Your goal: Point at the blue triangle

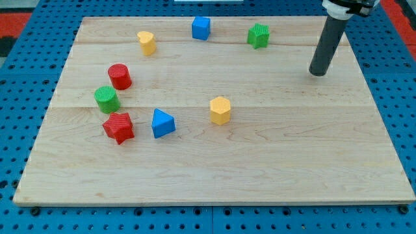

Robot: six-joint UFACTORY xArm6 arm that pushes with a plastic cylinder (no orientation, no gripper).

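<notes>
My tip [318, 73] is resting on the wooden board [273, 169] near the view's upper right edge; the dark rod [327, 45] is rising from it toward the view's top; there are no jaws on this rod, so no spread or pinch can be told; the tip is touching no block

The blue triangle [162, 123] is sitting well apart from the tip, far toward the view's left and lower down; just to its left the red star-shaped block [119, 127] is lying close beside it, a narrow gap showing between them

Closest to the tip, the green star-shaped block [259, 36] is standing to its left and a little higher; the blue cube [201, 28] is sitting farther left along the same upper band; the yellow block [147, 43], rounded on one side, is lying farther left again

The yellow hexagonal block [220, 110] is standing between the tip and the blue triangle, lower than the tip; the red cylinder [119, 77] and green cylinder [106, 99] are sitting farthest left, near each other, above the red star

The board is lying on a blue pegboard surface [19, 130]
</notes>
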